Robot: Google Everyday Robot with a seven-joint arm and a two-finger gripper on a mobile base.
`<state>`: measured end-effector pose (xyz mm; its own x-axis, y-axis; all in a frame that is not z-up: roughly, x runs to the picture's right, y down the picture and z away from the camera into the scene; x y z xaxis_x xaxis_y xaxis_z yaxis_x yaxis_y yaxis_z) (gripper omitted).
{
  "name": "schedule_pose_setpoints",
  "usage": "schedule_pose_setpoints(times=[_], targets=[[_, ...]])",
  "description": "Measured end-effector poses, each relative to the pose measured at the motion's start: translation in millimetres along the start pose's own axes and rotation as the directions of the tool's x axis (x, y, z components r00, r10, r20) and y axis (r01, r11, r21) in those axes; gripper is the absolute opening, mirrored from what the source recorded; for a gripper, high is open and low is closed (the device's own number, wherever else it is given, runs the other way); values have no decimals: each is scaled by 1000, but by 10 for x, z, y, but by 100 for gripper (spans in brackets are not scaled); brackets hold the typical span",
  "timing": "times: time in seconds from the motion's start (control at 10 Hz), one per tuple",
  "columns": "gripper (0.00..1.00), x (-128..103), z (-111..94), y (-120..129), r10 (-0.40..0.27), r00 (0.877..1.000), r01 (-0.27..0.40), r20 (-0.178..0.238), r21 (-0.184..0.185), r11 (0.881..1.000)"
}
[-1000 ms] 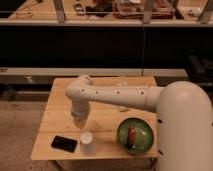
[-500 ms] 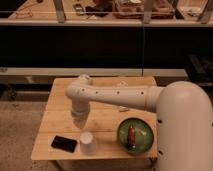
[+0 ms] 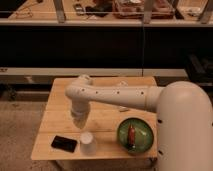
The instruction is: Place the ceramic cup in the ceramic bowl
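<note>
Dark shelving fills the background, and in front of it sits a small wooden table [image 3: 55, 115] with everything I care about on it. I take the ceramic bowl [image 3: 144, 137] as my reference — glossy dark green, at the table's near edge beside the robot's body. It holds a slim red object [image 3: 131, 134] and no cup. The ceramic cup [image 3: 88, 144] stands on the wood to the left of the bowl, apart from it, with a black phone [image 3: 64, 144] further left again. My gripper [image 3: 79, 120] hangs left of the bowl too, just above and behind the cup, not touching it as far as I can see. I cannot tell how wide it is set, and I see nothing in it. By my reckoning nothing is done yet — the grasp, the lift, the carry across to the bowl and the release are all left.
</note>
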<state>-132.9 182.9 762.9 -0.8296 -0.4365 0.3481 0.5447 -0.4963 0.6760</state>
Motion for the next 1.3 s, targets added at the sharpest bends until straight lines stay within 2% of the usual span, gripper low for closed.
schedule_pose_setpoints(times=[0.2,0.3,0.5,0.6,0.7,0.9,1.1,1.2,1.3], targets=[[7,6,-15,4,0,1000,0,0,-2,1000],[7,27,-87,30,-2,1000,2,-9,-7,1000],[0,30,-380,121,-2,998,1,-59,-22,1000],[4,-17,-468,131,1,997,-3,-75,-27,1000],[11,-61,-515,110,-1,996,-1,-85,-33,999],[32,-209,-621,77,14,994,-20,-112,-51,999],[52,-318,-688,52,39,990,-51,-136,-85,995],[65,-421,-718,74,68,986,-85,-153,-108,991],[73,-483,-717,83,85,984,-104,-160,-113,988]])
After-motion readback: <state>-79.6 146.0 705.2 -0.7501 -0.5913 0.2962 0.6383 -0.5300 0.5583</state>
